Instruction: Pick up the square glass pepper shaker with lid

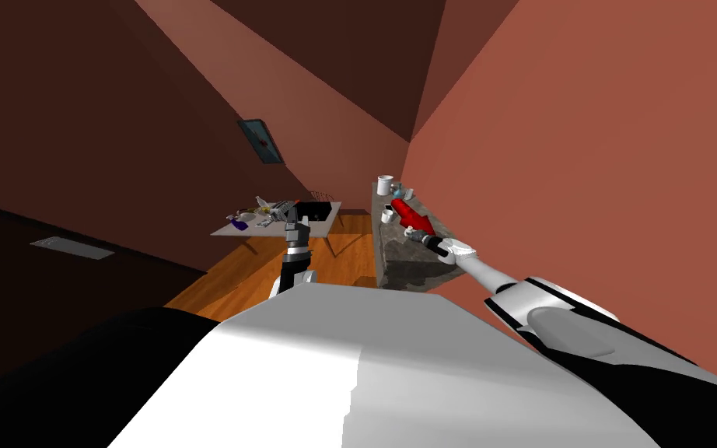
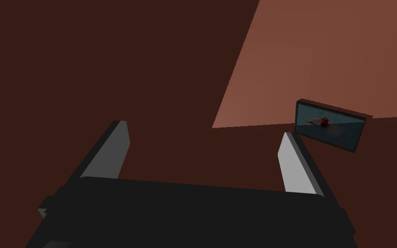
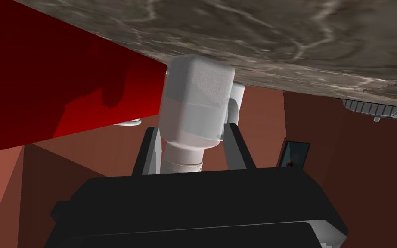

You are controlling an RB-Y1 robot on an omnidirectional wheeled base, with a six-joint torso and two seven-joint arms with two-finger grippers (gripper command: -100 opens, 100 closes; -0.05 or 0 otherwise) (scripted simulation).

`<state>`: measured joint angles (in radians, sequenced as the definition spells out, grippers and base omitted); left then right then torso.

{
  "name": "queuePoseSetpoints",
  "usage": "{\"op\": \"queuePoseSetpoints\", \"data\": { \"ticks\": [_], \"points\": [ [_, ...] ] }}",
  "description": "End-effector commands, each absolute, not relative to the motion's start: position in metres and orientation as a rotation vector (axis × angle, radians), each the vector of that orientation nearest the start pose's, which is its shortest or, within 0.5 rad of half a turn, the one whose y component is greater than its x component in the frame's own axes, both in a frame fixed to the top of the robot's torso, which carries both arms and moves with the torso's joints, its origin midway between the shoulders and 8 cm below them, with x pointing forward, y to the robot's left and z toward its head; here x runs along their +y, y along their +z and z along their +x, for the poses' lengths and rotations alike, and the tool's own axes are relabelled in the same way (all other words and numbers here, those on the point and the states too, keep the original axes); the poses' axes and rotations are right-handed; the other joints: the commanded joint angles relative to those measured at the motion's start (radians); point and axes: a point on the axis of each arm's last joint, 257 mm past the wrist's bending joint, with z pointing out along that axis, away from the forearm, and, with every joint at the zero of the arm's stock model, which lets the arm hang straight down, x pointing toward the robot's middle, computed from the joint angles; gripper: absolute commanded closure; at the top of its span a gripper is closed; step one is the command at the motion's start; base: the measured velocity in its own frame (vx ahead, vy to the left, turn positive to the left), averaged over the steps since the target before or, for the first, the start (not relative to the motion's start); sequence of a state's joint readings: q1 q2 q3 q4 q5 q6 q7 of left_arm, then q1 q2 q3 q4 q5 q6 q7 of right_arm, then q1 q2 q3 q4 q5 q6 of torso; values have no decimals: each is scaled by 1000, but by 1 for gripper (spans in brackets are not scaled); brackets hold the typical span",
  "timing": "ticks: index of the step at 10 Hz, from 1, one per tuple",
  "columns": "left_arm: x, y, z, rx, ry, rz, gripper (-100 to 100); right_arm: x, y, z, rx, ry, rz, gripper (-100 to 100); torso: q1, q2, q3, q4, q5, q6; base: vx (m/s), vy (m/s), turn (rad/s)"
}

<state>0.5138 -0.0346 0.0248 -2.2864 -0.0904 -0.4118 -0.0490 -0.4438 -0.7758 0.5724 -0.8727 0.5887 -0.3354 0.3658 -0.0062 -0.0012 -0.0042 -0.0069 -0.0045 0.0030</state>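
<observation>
The table [image 1: 260, 230] with small things on it is at 11 o'clock. My left hand [image 2: 204, 129] is up near it, fingers wide apart, holding nothing. The stone counter [image 1: 396, 253] is at 1 o'clock. A white mug [image 1: 385, 185] stands at its far end, and a long red thing [image 1: 410, 214] lies closer. At 5 o'clock from the red thing, my right hand [image 3: 192, 128] grips the shaker [image 3: 195, 99]. The fingers press its two sides. The shaker's lid points at the hand, and its bottom is right against the counter.
</observation>
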Motion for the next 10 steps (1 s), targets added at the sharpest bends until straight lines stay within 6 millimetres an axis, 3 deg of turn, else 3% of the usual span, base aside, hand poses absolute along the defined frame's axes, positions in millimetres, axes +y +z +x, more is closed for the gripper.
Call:
{"op": "queuePoseSetpoints", "data": {
  "ticks": [1,2,3,5,6,7,8,10],
  "points": [
    [287,5,355,711,-1144,-681,0,-379,-311,576,1905,5,-514,100,0,0,0,0,0,0,-27,9,514],
    [287,5,355,711,-1144,-681,0,-382,-316,571,1914,8,-504,100,-1,1,-1,-3,8,-4,-36,-11,140],
    [287,5,355,710,-1145,-681,0,-378,-315,570,1909,14,-508,100,1,-2,-5,-8,7,7,-14,-28,-16],
    [287,5,355,710,-1144,-681,0,-384,-334,554,1944,17,-500,100,-13,-11,-15,-19,-8,15,-9,-2,-60],
    [287,5,355,710,-1144,-681,0,-414,-314,555,1924,-33,-443,100,-18,-16,-18,-21,-12,13,-45,5,295],
    [287,5,355,710,-1145,-681,0,-415,-329,540,1950,-23,-440,100,-20,-16,-17,-18,-14,10,-33,-12,270],
    [287,5,355,711,-1144,-681,0,-435,-311,538,1932,-62,-409,100,-21,-16,-17,-18,-13,8,-47,-15,349],
    [287,5,355,711,-1144,-681,0,-448,-332,515,1974,-67,-382,100,-20,-14,-16,-17,-11,6,-21,-18,157]
  ]
}}
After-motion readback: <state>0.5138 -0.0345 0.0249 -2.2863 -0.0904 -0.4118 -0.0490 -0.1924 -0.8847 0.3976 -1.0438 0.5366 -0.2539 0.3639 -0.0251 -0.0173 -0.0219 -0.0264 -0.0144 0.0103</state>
